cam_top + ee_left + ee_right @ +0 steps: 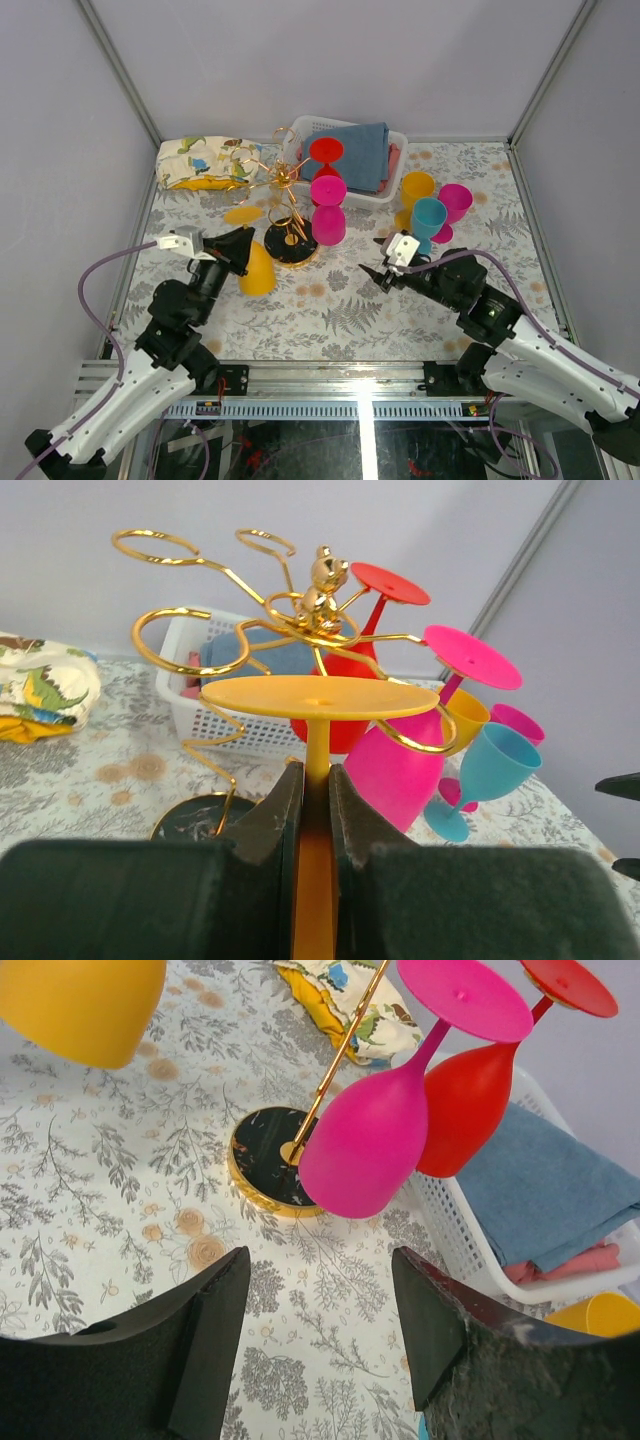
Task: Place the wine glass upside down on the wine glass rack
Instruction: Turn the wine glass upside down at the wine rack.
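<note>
Left jaws pinching yellow wine glass (318, 696) by stem — right jaws wide apart, seemingly empty

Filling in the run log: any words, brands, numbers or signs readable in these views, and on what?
None can be read. The yellow wine glass, wine glass rack, white basket and fern-print table cover carry no lettering; the folded cloth shows only cartoon pictures.

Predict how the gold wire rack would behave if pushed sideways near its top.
Probably tippy: the rack is thin wire on one small round base. The pink glass and red glass hang on one side, likely pulling it that way. Its wire may flex.
</note>
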